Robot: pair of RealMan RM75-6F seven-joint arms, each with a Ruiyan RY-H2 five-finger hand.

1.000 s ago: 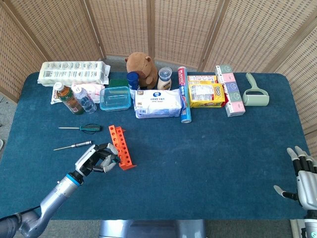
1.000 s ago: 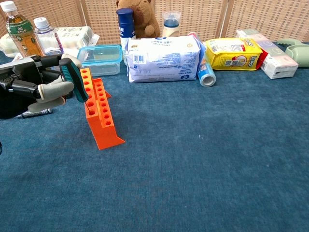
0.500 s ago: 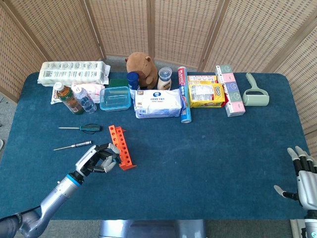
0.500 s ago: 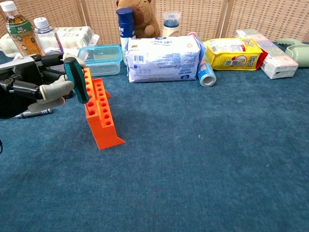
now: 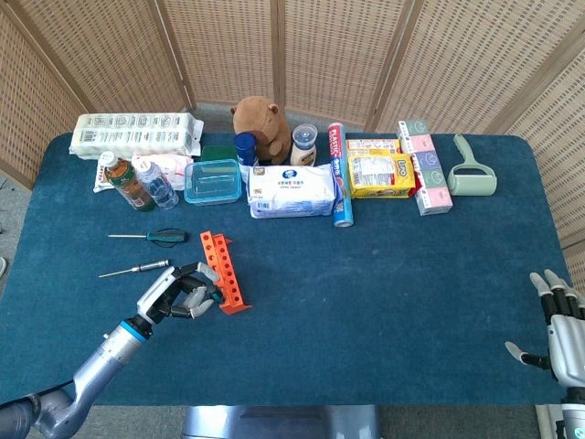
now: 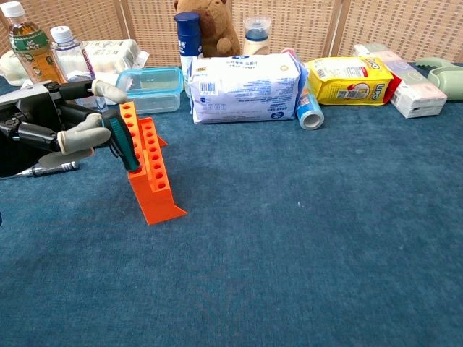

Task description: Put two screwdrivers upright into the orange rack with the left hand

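The orange rack (image 5: 225,272) (image 6: 148,163) stands on the blue cloth at the left. A teal-and-black-handled screwdriver (image 6: 123,144) stands in one of its near holes, leaning slightly. My left hand (image 5: 177,294) (image 6: 54,123) is just left of it: a finger is lifted clear above the handle and the thumb lies by the handle's top. Two more screwdrivers lie flat on the cloth, a green-handled one (image 5: 152,236) and a slim dark one (image 5: 135,268) (image 6: 49,168). My right hand (image 5: 558,330) rests at the table's near right edge, fingers spread and holding nothing.
Along the back stand bottles (image 5: 131,181), a clear blue-lidded box (image 5: 213,181), a wipes pack (image 5: 292,191), a plush toy (image 5: 260,120), a yellow snack bag (image 5: 381,174) and a lint roller (image 5: 472,171).
The teal-handled screwdriver has slid down from between the left hand's thumb and fingers into a rack hole. The left hand has stayed in place with its thumb still by the handle. The right hand has not moved.
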